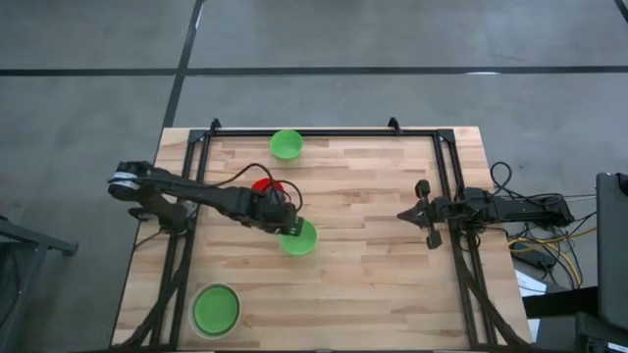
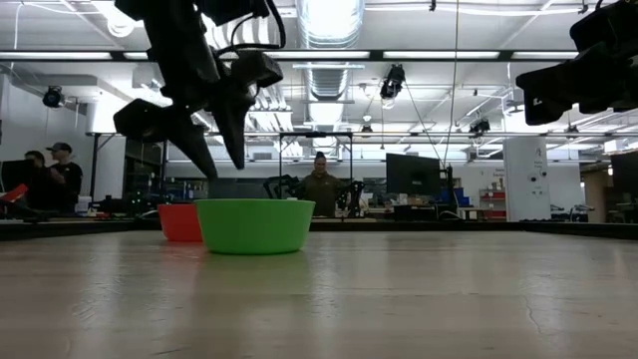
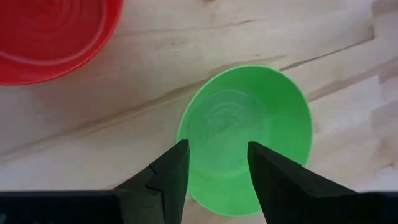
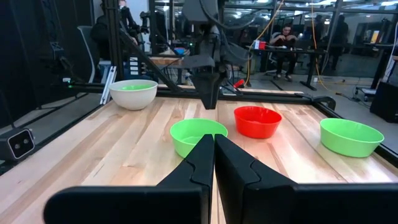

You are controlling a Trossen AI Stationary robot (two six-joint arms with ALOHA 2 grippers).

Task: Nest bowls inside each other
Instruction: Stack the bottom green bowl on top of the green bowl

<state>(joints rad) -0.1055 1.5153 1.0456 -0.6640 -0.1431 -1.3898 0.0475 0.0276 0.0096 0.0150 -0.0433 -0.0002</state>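
Hovering with prongs spread apart just above a green bowl (image 1: 298, 237) mid-surface, left pincer (image 3: 217, 163) apparently poised to grip its rim for nesting, red bowl (image 1: 265, 185) just beside; right pincer (image 4: 214, 144) pressed closed, parked at the right edge.

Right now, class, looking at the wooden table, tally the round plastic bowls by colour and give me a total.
Bright green round plastic bowls: 3, one by the far edge, one mid-table under the left arm, one nested inside the cream bowl
Red round plastic bowl: 1
Whitish-cream round plastic bowl: 1
Total: 5
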